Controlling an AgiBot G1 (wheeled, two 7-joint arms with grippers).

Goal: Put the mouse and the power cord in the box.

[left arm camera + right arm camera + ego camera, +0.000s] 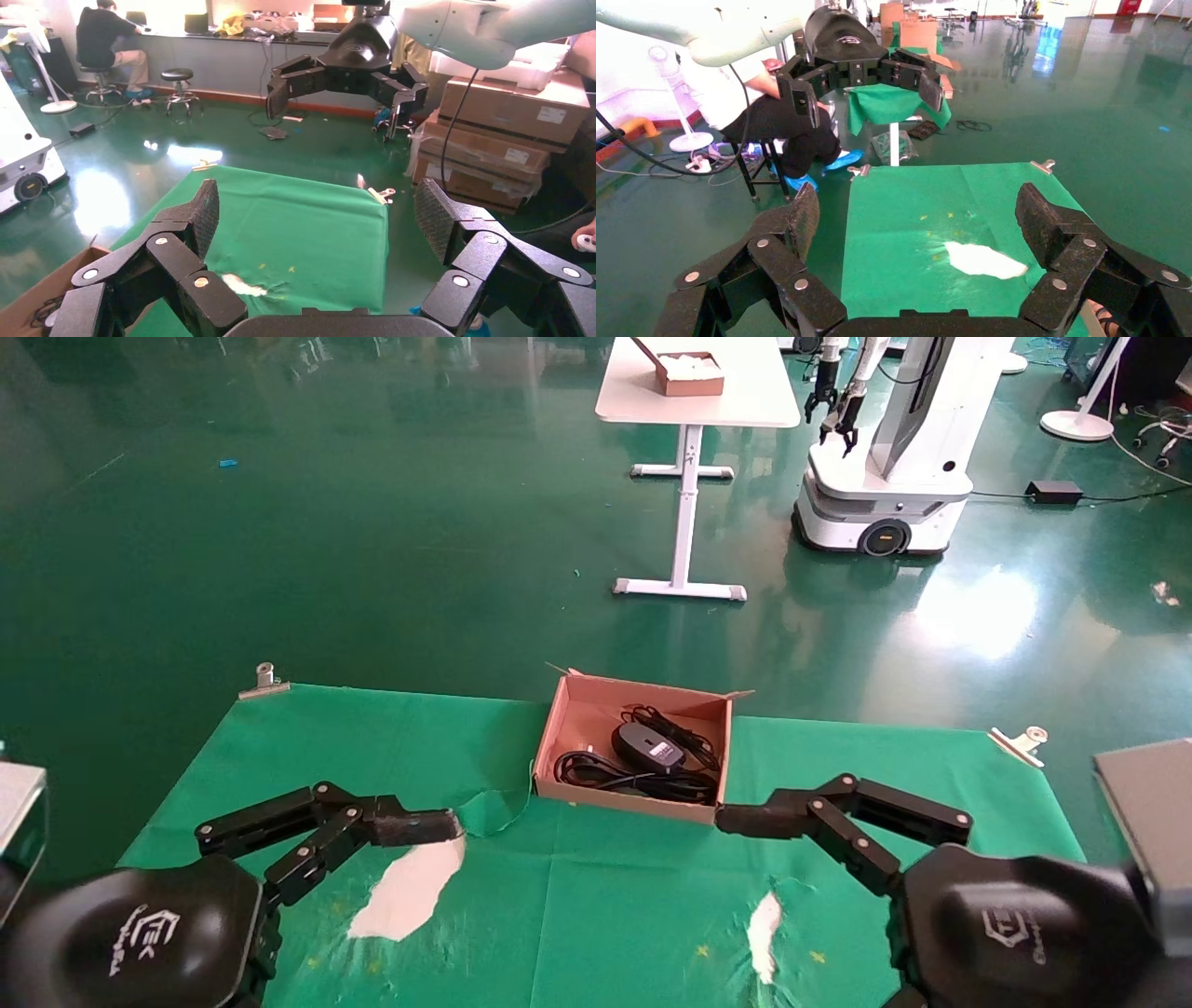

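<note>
mouse [647,746], black and oval, lies on looped power cord [615,776] inside box [596,708].

I counted one cardboard box [596,714] on my bench [279,747], and in it one mouse [647,746] and one power cord [605,773] lying in several loops. I had two claws over the green cloth: my left claw [424,827] and my right claw [745,819], each with two fingers spread wide apart. Two metal clips [264,680] held the cloth's far corners. Two white torn patches [410,887] showed through the cloth. Farther off stood one white table [745,393] carrying one brown box [689,374], and one other robot [894,449].
</note>
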